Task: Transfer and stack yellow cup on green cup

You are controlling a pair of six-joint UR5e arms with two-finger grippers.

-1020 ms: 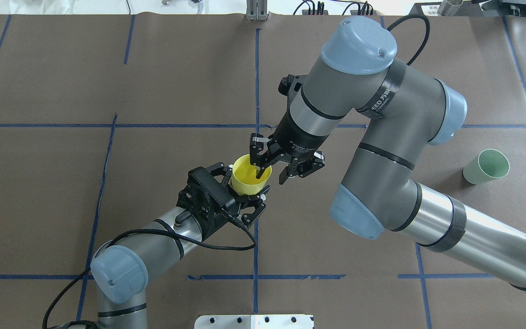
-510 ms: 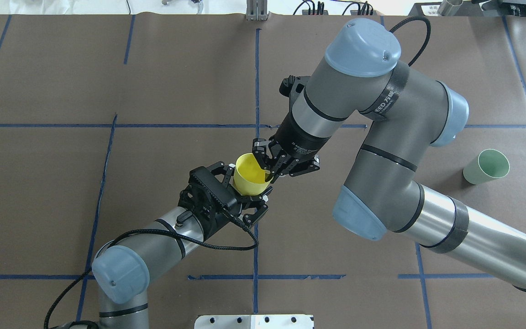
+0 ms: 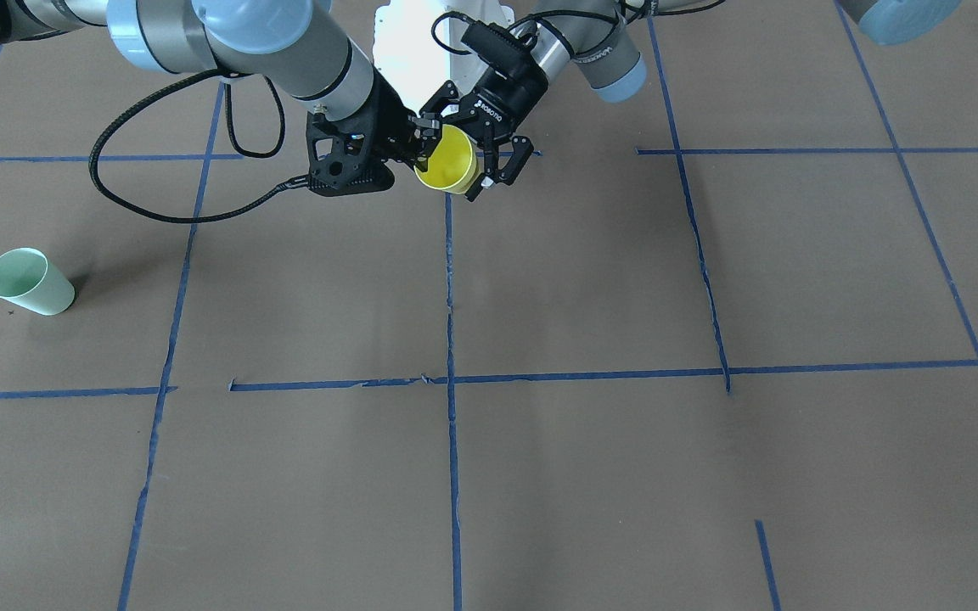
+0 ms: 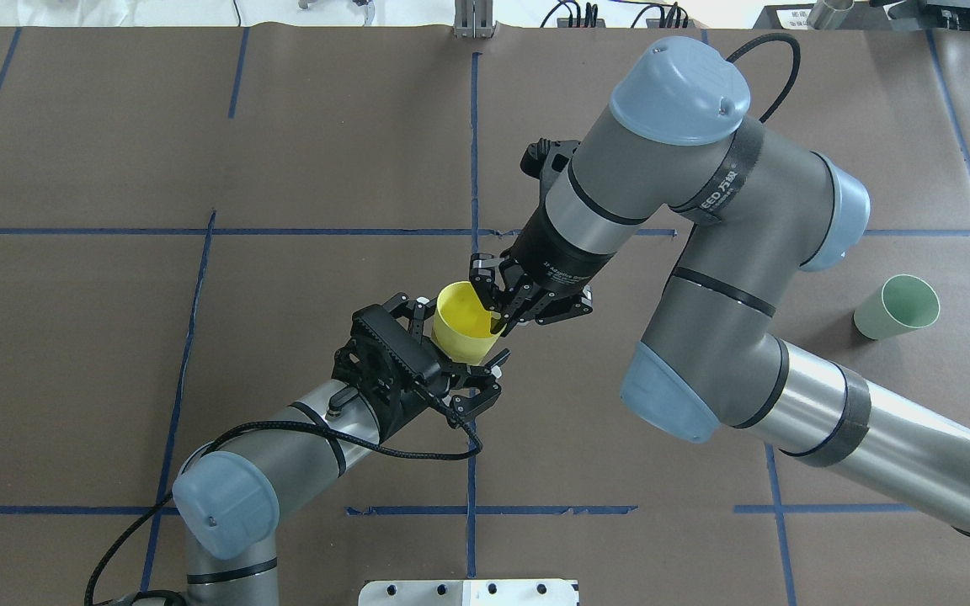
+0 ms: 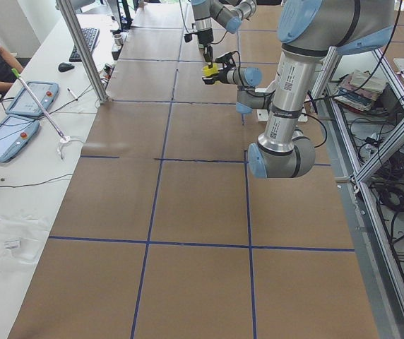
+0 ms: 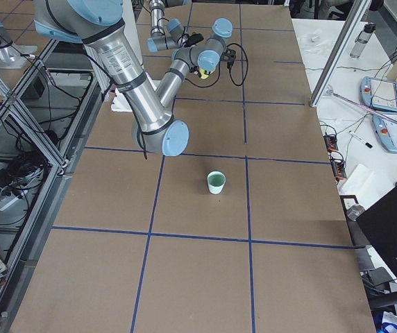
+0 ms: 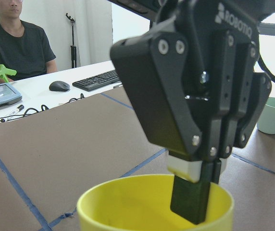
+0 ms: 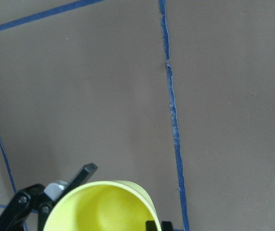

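The yellow cup (image 4: pixel 456 330) is held in the air over the table's middle, mouth up and tilted. My left gripper (image 4: pixel 460 343) has its fingers on either side of the cup's lower part and is open. My right gripper (image 4: pixel 495 320) comes from above and is shut on the cup's rim, one finger (image 7: pixel 190 199) inside the cup (image 7: pixel 128 204). The cup also shows in the front view (image 3: pixel 446 163). The green cup (image 4: pixel 896 307) stands upright at the right side of the table, far from both grippers; it also shows in the front view (image 3: pixel 29 283).
Brown table (image 4: pixel 283 151) with blue tape lines. A white plate (image 4: pixel 468 592) lies at the near edge. An operator (image 7: pixel 17 43) sits beyond the table's far side with a keyboard (image 7: pixel 96 79) and teach pendants (image 5: pixel 29 99).
My right gripper, open a second ago with one finger inside the cup, has shut on the rim. Both arms and the cup have shifted slightly.
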